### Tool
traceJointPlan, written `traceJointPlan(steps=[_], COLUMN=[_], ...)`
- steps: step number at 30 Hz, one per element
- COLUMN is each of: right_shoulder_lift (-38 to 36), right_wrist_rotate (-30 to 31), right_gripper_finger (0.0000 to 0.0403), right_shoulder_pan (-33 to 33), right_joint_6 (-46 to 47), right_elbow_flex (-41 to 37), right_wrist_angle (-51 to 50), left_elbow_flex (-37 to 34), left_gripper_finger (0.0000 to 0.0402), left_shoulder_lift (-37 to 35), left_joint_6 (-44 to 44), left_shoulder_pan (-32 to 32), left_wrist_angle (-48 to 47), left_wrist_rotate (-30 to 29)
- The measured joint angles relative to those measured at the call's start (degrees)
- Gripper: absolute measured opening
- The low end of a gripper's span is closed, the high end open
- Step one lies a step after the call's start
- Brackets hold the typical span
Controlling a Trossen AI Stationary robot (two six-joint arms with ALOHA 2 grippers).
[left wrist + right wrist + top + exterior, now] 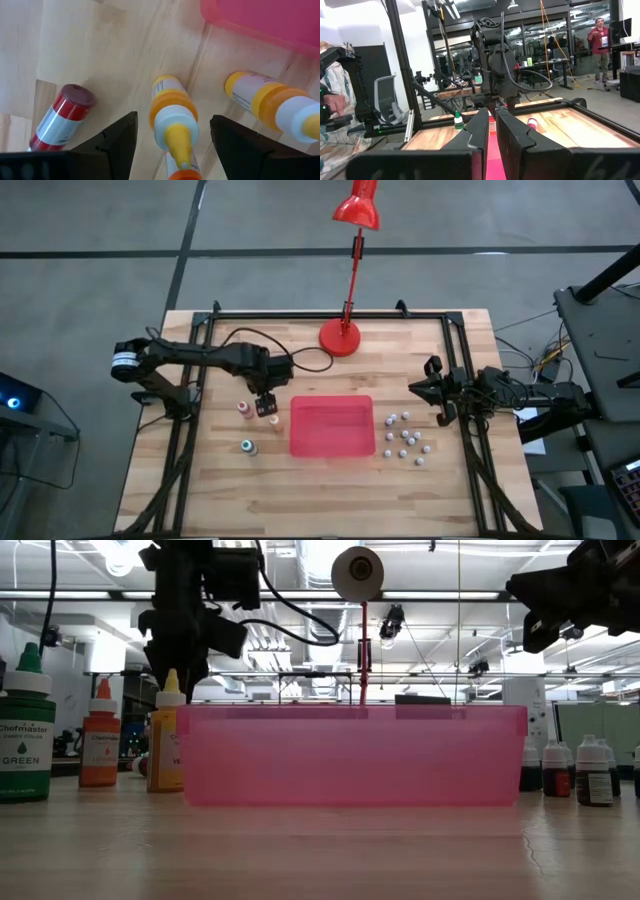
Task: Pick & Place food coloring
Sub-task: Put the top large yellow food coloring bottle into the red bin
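Observation:
Several small food coloring bottles stand upright on the wood table left of the red tray [332, 427]. My left gripper [174, 119] points straight down, open, over an orange-collared bottle with a yellow tip [172, 117]. Its fingers stand on either side of the bottle's top with gaps, touching nothing. A red-capped bottle [65, 117] lies on its side near it, and a second orange bottle [270, 100] stands beside it. A green-capped bottle [248, 446] stands nearer the front edge. My right gripper [491, 135] waits shut at the table's right edge, pointing level toward the left.
Several small white-capped dark bottles [405, 435] stand in a cluster right of the tray. A red desk lamp [340, 337] stands at the far edge. Black frame rails [185, 430] run along the table's sides. Bare wood lies in front of the tray.

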Motion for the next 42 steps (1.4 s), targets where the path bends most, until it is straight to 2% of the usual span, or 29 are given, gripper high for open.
traceJointPlan(steps=[14, 30, 42], right_shoulder_lift=[-0.02, -0.02, -0.02], right_wrist_rotate=[0.02, 0.02, 0.02], right_gripper_finger=[0.0029, 0.0029, 0.0029], right_shoulder_pan=[0.01, 0.00, 0.01], right_joint_6=[0.00, 0.00, 0.00], right_elbow_flex=[0.00, 0.00, 0.00], right_wrist_angle=[-1.49, -1.47, -1.45], left_elbow_flex=[-0.12, -0.12, 2.05], left_gripper_finger=[0.0214, 0.0093, 0.0095], left_shoulder_lift=[0.00, 0.00, 0.00], left_joint_6=[-1.84, -2.34, -3.68], left_shoulder_pan=[0.00, 0.02, 0.03], left_wrist_angle=[0.49, 0.47, -0.87], left_wrist_rotate=[-0.73, -0.83, -0.83])
